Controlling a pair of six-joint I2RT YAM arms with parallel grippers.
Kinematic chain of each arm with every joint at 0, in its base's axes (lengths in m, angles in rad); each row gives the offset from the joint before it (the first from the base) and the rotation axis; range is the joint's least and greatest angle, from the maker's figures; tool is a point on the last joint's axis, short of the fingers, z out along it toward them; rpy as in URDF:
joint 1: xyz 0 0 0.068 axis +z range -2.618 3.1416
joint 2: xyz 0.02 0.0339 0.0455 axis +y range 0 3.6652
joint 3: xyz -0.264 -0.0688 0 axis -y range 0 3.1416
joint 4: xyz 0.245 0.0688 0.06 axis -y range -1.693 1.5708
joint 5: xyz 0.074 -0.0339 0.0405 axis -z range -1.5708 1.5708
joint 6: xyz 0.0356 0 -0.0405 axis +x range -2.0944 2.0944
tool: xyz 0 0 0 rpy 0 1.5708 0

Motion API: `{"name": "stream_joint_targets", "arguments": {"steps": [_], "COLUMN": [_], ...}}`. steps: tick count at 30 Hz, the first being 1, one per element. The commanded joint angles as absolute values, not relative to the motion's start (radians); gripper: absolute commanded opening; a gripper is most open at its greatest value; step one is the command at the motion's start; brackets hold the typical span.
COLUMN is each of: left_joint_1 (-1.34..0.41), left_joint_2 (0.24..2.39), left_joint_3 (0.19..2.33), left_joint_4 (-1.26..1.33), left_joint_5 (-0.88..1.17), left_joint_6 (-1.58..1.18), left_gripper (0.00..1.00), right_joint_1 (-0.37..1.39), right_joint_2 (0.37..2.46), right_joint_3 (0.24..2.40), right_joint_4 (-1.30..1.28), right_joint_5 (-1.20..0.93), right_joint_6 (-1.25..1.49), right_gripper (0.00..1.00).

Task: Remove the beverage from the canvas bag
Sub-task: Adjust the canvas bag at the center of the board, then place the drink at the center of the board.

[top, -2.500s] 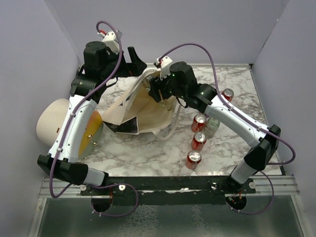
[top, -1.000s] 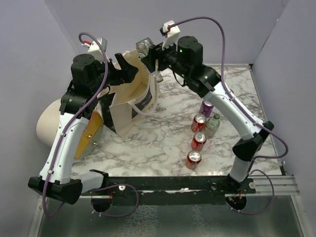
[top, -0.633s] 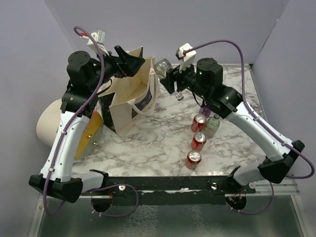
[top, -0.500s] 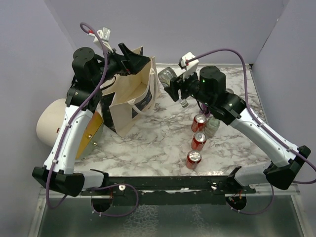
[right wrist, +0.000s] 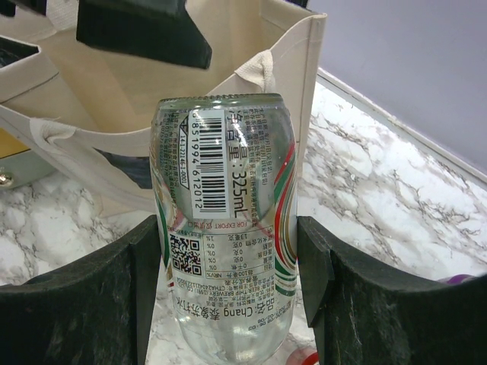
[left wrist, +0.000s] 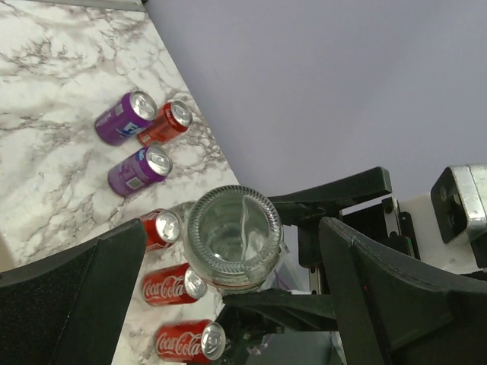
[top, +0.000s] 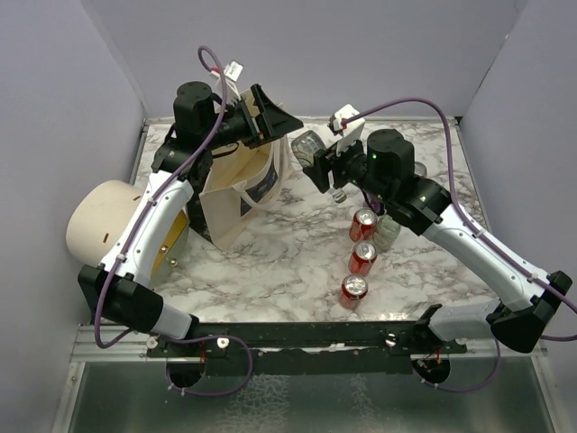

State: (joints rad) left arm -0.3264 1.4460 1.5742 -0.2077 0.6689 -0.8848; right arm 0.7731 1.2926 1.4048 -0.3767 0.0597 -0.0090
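Beside the canvas bag (top: 230, 194), our right gripper (right wrist: 228, 266) clasps the glass bottle (right wrist: 224, 198) while our left gripper (top: 278, 117) gapes empty

Marble table (top: 270, 271): bag (top: 236, 200) stands upper centre-left, cylinder (top: 101, 225) at the left edge, three red cans (top: 362, 257) in a row right of centre, small bottle (top: 389, 231) just beside them.

Pale lavender walls (top: 379, 45), marble tabletop (top: 270, 262)

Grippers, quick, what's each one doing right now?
Left gripper: open, holding nothing.
Right gripper: shut on the clear glass bottle.
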Motion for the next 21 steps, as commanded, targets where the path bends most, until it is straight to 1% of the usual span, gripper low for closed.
{"name": "stream_joint_targets", "arguments": {"steps": [1, 6, 14, 21], "left_joint_1": [-0.381, -0.43, -0.48, -0.495], "left_joint_2": [1.446, 1.457, 1.479, 1.495], "left_joint_3": [1.62, 1.627, 1.607, 1.588], "left_joint_4": [-0.288, -0.367, -0.362, -0.356], "left_joint_5": [0.636, 0.564, 0.597, 0.611], "left_joint_6": [-0.85, -0.83, -0.836, -0.86], "left_gripper": [0.99, 0.99, 0.98, 0.88], "right_joint_1": [0.772, 0.772, 0.772, 0.772], "right_joint_2": [1.234, 1.228, 1.233, 1.22], "right_joint_3": [1.433, 1.431, 1.434, 1.424], "right_joint_4": [-0.195, -0.192, -0.187, -0.184], "right_joint_5": [0.028, 0.018, 0.007, 0.001], "right_joint_6": [-0.002, 0.003, 0.004, 0.005], "right_gripper": [0.02, 0.02, 0.02, 0.02]}}
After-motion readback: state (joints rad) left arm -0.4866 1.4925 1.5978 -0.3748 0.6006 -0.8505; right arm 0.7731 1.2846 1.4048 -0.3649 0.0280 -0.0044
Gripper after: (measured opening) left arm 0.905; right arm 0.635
